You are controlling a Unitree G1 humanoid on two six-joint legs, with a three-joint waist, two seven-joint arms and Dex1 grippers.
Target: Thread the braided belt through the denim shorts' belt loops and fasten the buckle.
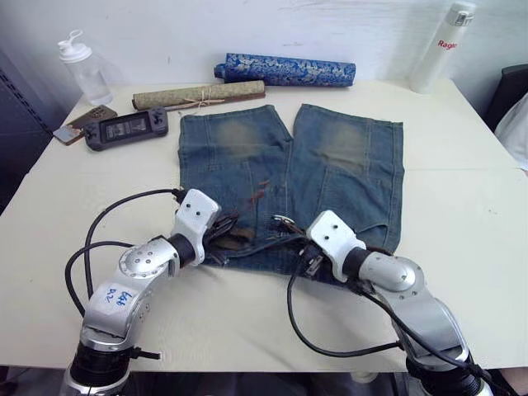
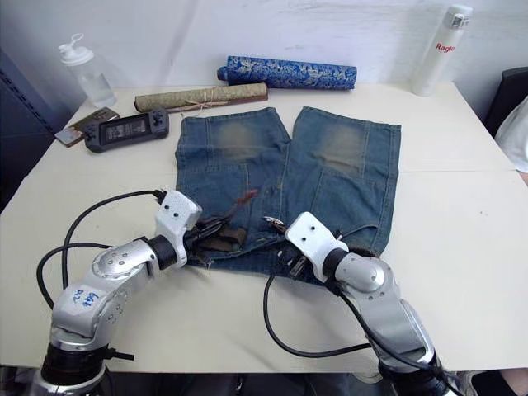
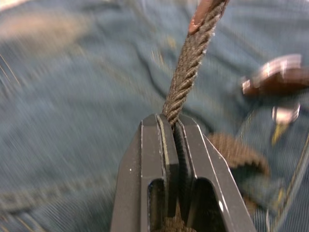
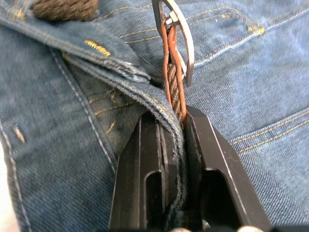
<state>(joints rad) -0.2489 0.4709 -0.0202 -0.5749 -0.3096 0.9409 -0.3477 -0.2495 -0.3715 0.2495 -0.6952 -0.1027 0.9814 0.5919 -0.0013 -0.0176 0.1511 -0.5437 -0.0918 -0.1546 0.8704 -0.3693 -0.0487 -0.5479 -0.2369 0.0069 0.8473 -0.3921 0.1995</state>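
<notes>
Dark-brown braided belt [image 3: 189, 63], woven and ropelike, tan tip beyond the left gripper [image 3: 171, 126], clenched on its strap. Rounded silver buckle [image 4: 176, 36] just past the right gripper [image 4: 173, 126], clamped on strap and waistband of the faded denim shorts [image 1: 330, 165]. One belt, one buckle, two grippers.

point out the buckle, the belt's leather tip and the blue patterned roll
buckle [image 4: 189, 46], right wrist view, on the silver frame's side bar.
braided belt's leather tip [image 3: 202, 12], left wrist view, on the reddish-brown end piece.
blue patterned roll [image 1: 285, 70], left eye view, mid-length of the roll.
</notes>
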